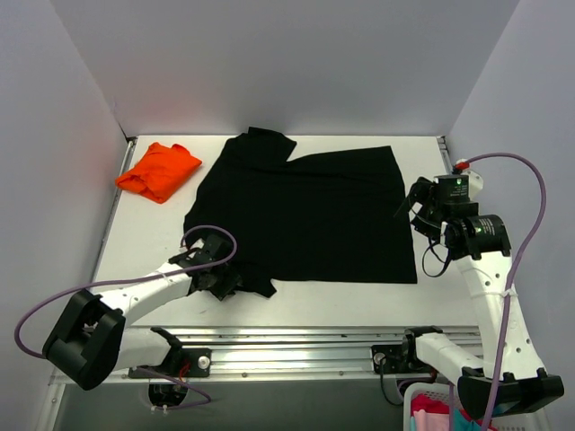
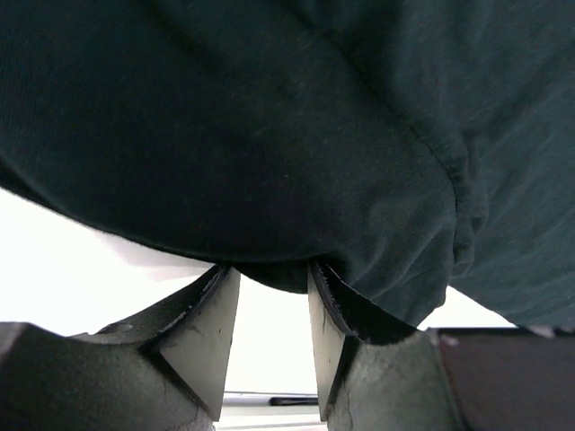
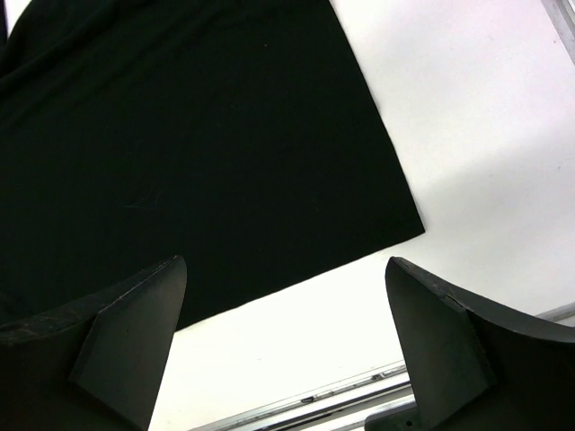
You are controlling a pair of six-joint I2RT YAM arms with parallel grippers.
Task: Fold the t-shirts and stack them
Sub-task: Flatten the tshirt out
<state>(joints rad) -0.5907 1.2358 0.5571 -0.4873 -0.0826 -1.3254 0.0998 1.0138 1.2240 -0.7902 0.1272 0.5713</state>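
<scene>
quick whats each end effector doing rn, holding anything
Left end effector: closing on a fold of the black t-shirt.
Right end effector: open, holding nothing.

The left gripper [image 1: 223, 280] reaches low and forward, fingers half closed; the right gripper [image 1: 413, 212] hangs raised, fingers spread wide.

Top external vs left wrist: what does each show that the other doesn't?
Top external only: the orange t-shirt at far left, the black t-shirt in full outline, and the open right end effector by its right edge. Left wrist only: a fold of that shirt between the fingers of the left end effector; whether it is clamped is unclear. Both: the black t-shirt, the left end effector, the white table.
</scene>
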